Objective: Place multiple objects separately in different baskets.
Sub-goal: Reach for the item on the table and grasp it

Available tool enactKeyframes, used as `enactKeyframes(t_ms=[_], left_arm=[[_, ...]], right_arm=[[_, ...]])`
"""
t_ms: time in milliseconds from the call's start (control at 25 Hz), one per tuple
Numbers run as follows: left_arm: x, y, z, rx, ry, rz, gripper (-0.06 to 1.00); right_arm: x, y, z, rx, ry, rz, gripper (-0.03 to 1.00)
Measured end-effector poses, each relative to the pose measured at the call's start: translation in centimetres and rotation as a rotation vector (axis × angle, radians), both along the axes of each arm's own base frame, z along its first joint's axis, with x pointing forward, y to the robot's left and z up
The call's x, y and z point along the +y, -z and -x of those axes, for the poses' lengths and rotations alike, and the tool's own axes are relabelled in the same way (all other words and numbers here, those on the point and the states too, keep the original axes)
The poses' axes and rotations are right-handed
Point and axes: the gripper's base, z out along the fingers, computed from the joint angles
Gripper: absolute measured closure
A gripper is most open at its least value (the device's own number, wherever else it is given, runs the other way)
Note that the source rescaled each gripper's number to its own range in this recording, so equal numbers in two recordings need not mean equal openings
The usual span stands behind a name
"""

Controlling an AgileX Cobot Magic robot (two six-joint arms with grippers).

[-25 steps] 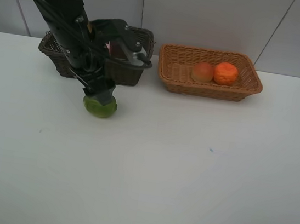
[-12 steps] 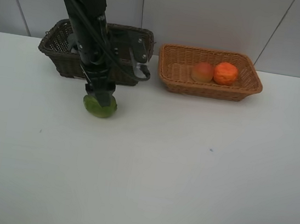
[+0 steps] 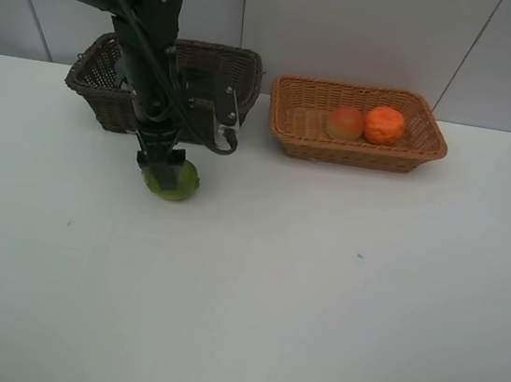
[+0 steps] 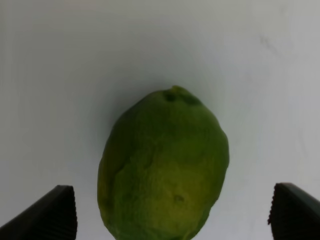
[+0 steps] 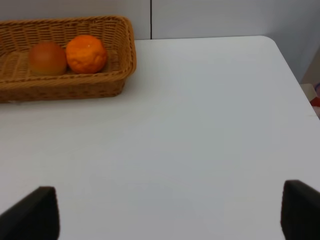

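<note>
The green round fruit (image 3: pixel 174 181) lies on the white table in front of the dark brown basket (image 3: pixel 89 84). My left gripper (image 3: pixel 165 164) points down right over it. In the left wrist view the fruit (image 4: pixel 165 165) fills the middle and the left gripper (image 4: pixel 175 212) is open, one fingertip far out on each side and neither touching. The orange-tan basket (image 3: pixel 355 153) holds the red-yellow peach (image 3: pixel 345 122) and the orange (image 3: pixel 384 124). My right gripper (image 5: pixel 167 212) is open over bare table, away from that basket (image 5: pixel 75 86), peach (image 5: pixel 47 58) and orange (image 5: pixel 86 53).
The dark basket's inside is mostly hidden behind my left arm (image 3: pixel 149 36). The two baskets stand side by side along the back wall. The table's right edge (image 5: pixel 295 70) runs close to my right gripper.
My left arm has swung upright and its wrist has turned, with the cable end moving off the dark basket. The gripper stays open over the green fruit, which has not moved.
</note>
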Motion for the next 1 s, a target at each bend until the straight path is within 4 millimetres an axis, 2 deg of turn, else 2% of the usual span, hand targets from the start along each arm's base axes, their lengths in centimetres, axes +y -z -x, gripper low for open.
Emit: enactKeyframes(t_ms=[280,680,1000], left_arm=[[-0.2,1.2,-0.5,-0.019,-0.001,0.010,-0.04],[-0.4,4.0,-0.5,0.042,-0.022,0.007,-0.04],[-0.5,4.3,-0.6,0.038,-0.022,0.009,-0.03]], right_arm=[[0.0,0.0,0.0,0.000,0.000,0.000,0.09],[0.0,0.0,0.0,0.000,0.000,0.000,0.09],[0.0,0.0,0.0,0.000,0.000,0.000,0.09]])
